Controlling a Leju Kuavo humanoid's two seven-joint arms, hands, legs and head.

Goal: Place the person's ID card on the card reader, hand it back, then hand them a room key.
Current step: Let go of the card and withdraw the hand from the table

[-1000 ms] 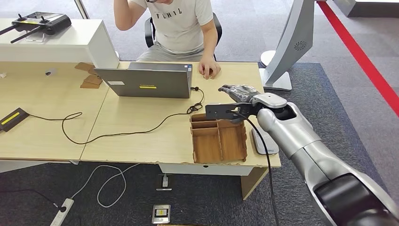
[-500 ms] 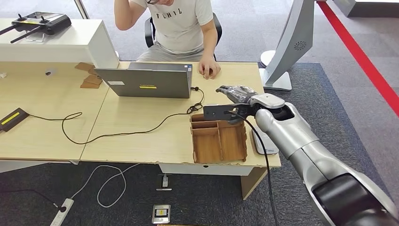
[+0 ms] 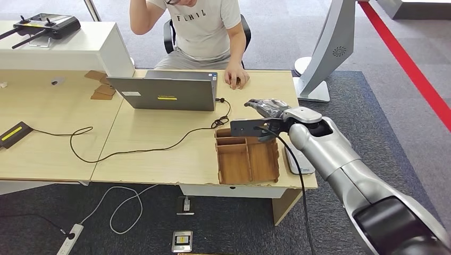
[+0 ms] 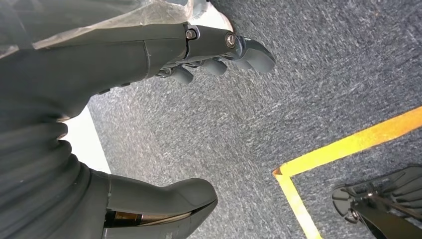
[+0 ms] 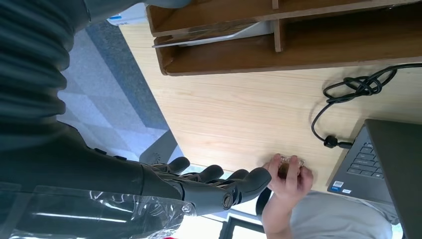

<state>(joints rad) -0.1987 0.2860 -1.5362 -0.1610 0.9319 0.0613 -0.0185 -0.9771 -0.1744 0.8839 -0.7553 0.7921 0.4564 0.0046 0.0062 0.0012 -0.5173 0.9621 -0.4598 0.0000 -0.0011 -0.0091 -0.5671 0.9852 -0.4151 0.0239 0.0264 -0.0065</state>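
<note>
Wooden tray [image 3: 248,162] sits centre-right of frame; my right hand [image 3: 267,108] hovers just above it, fingers extended, holding nothing. I cannot make out the ID card, perhaps under the person's hand [image 3: 236,77] at upper centre. I judge nothing done yet; left hand [image 4: 219,55] hangs empty over carpet.

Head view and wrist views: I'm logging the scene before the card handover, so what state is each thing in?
right hand: held over the desk, holding nothing, fingers extended.
left hand: hanging over the carpet, holding nothing.
laptop: open, cable plugged in.
wooden organiser: upright near the desk's front edge.
person's hand: resting on the desk over a small object.
</note>
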